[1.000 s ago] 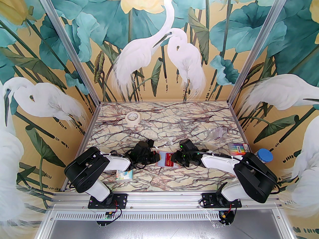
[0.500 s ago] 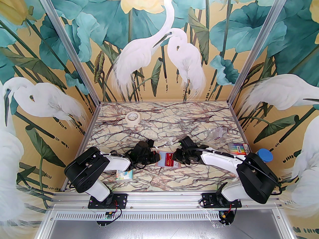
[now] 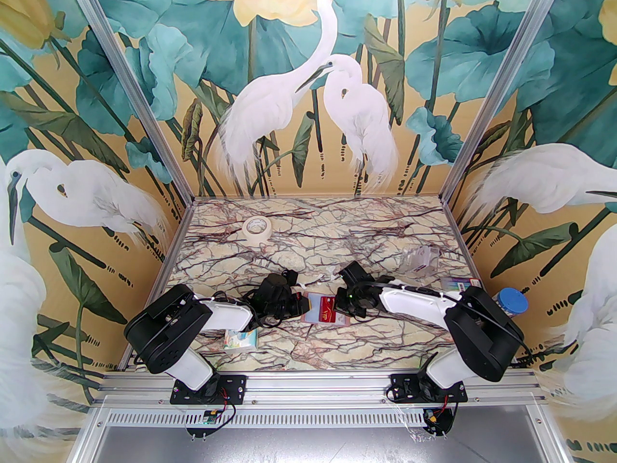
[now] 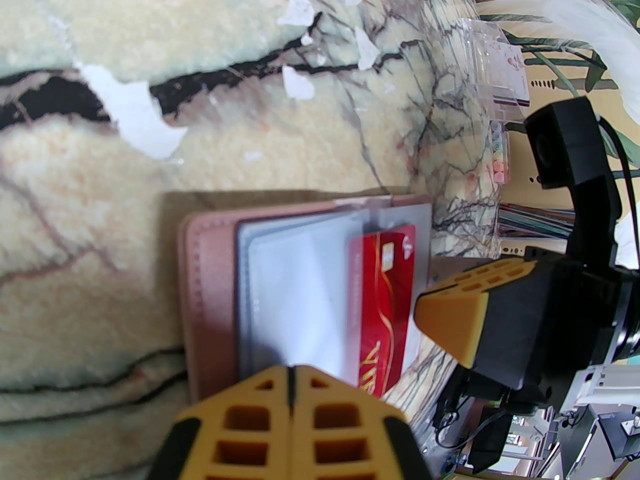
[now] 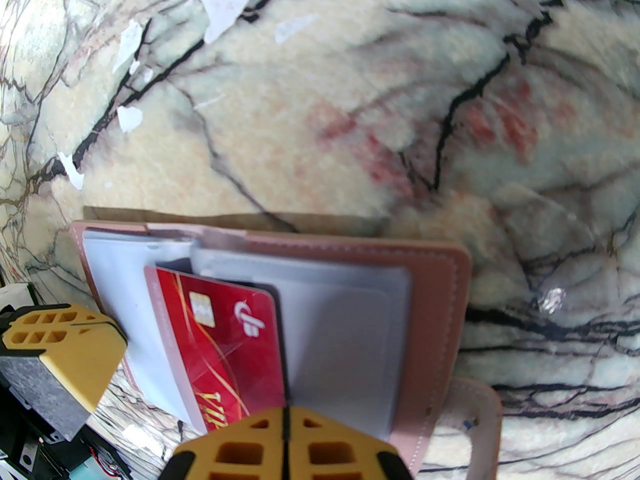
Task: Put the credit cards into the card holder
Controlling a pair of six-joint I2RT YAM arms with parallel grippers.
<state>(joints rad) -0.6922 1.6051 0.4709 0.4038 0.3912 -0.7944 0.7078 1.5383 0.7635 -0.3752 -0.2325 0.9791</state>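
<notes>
Where the two arms meet on the marble bench (image 3: pixel 313 239), the dusty-pink card holder (image 5: pixel 435 268) lies open and flat, a red credit card (image 5: pixel 220 338) tucked partway into one pale blue-grey pocket. The left fingers (image 4: pixel 280 383) are clenched together at the holder's left edge. The right fingers (image 5: pixel 272 425) are pressed together over the card's outer end; whether they touch it I cannot tell.

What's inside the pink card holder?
A red card lies among the pale sleeves of the open card holder, its near end hidden by the right gripper. Anything under it is covered.
</notes>
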